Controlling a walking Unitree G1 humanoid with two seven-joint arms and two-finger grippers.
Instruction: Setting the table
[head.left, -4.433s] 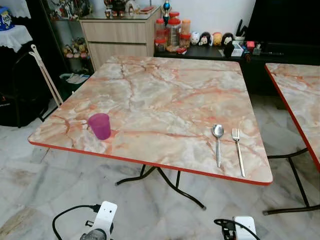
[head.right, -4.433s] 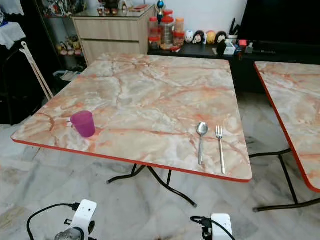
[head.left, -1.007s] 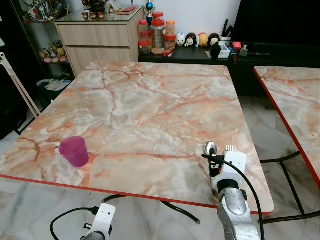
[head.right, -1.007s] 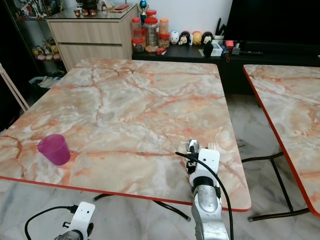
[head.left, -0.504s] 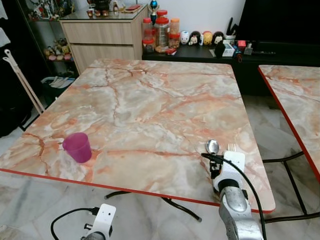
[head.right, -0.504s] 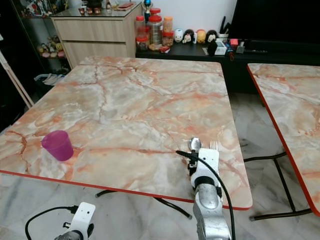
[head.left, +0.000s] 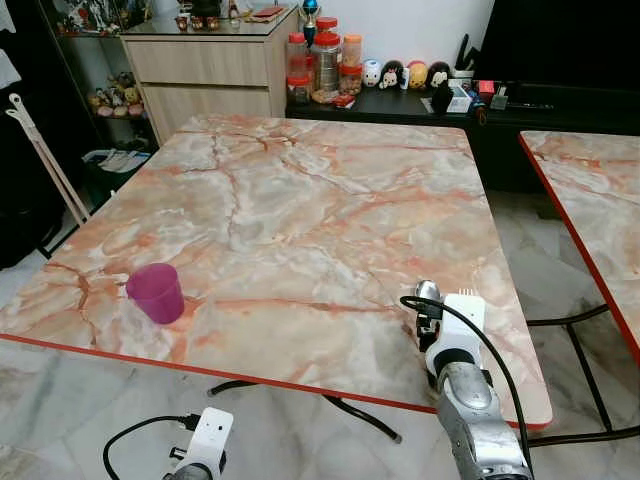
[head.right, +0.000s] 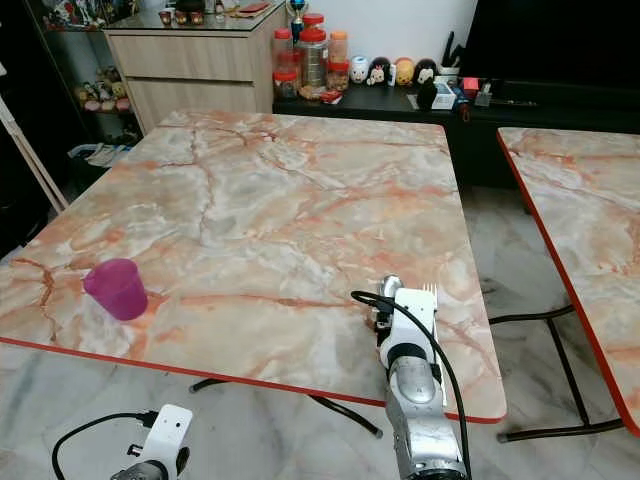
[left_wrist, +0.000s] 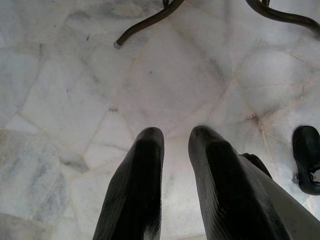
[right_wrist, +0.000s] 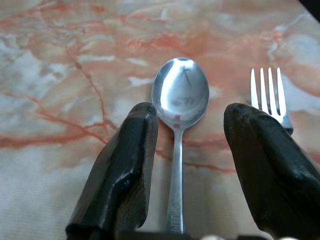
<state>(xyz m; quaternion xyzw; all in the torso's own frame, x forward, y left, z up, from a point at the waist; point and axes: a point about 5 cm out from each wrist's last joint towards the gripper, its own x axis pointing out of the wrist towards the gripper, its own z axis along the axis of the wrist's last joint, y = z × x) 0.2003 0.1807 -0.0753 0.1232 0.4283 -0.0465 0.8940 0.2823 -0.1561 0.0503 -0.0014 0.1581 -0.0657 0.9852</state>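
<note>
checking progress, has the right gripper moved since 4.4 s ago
Yes. The right gripper has risen from below the table edge and now straddles the spoon, open.

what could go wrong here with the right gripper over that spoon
Two risks stand out. The right gripper has its jaws open astride the silver metal spoon, and the silver fork lies right beside one finger, so closing may nudge or catch the fork. The spoon also lies flat on the hard marble-patterned table near the red front edge, so the thin handle may slip out or get pushed towards that edge.
</note>
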